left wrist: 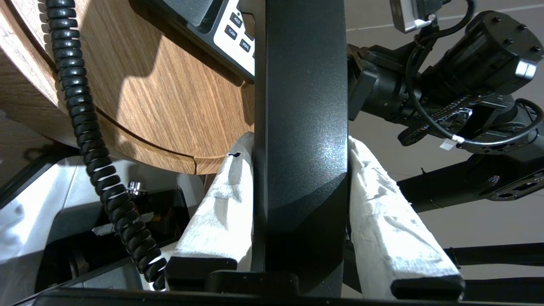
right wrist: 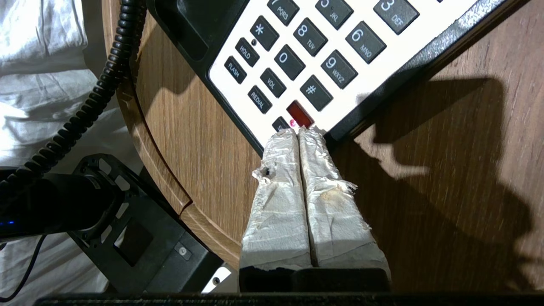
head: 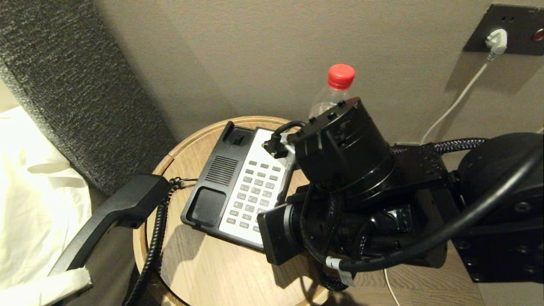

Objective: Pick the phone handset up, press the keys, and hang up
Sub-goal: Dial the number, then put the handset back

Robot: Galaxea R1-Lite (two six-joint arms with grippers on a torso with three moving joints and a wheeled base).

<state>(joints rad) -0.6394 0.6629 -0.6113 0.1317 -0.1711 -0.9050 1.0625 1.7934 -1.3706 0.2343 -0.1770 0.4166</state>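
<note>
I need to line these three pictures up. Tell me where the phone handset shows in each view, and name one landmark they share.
Head view: the phone handset hangs off the round table's left edge, lower left.
Left wrist view: it fills the centre, clamped between the left gripper fingers.
Right wrist view: handset not visible; only its coiled cord shows.
Shared landmark: the keys on the white faceplate.

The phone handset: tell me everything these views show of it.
The phone handset is a long black receiver of matte plastic, with a blocky end piece and a coiled black cord that loops to the phone base. It is off its cradle, held tilted in the air beyond the left edge of the round wooden table. The left gripper is clamped across its shaft, white-wrapped fingers pressed on either side. Nothing else touches it; its lower end is hidden.
</note>
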